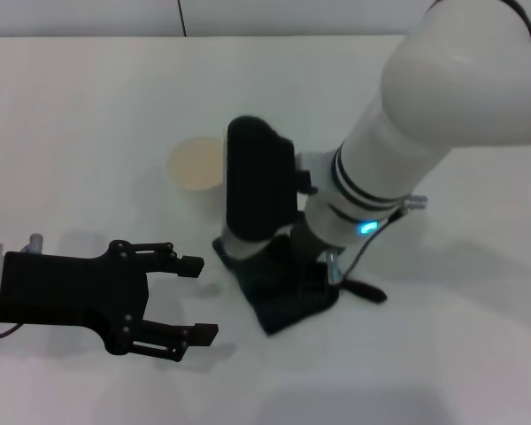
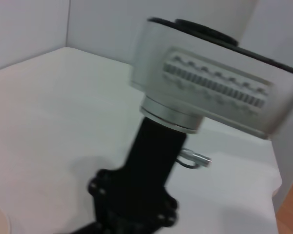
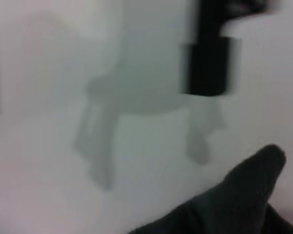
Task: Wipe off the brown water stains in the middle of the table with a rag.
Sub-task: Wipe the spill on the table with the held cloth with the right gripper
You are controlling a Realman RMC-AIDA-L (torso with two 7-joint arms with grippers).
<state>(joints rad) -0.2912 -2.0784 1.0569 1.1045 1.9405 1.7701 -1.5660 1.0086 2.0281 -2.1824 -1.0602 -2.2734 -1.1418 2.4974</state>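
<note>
The dark grey rag point(image 1: 288, 292) lies bunched on the white table point(image 1: 88, 115) near the middle. Its thin corner point(image 1: 367, 290) points right. My right gripper point(image 1: 290, 252) comes down from the upper right and sits on top of the rag, its tips hidden under the black wrist housing point(image 1: 257, 181). The rag's dark edge also shows in the right wrist view point(image 3: 244, 195). My left gripper point(image 1: 197, 298) is open and empty, well above the table just left of the rag. The brown stain does not show; it may be under the rag or the arm.
A white translucent cup point(image 1: 195, 164) stands just behind and left of the rag, close to the right wrist. The large white right arm point(image 1: 442, 97) covers the table's back right. The left wrist view shows the right arm's black wrist point(image 2: 146, 165) close by.
</note>
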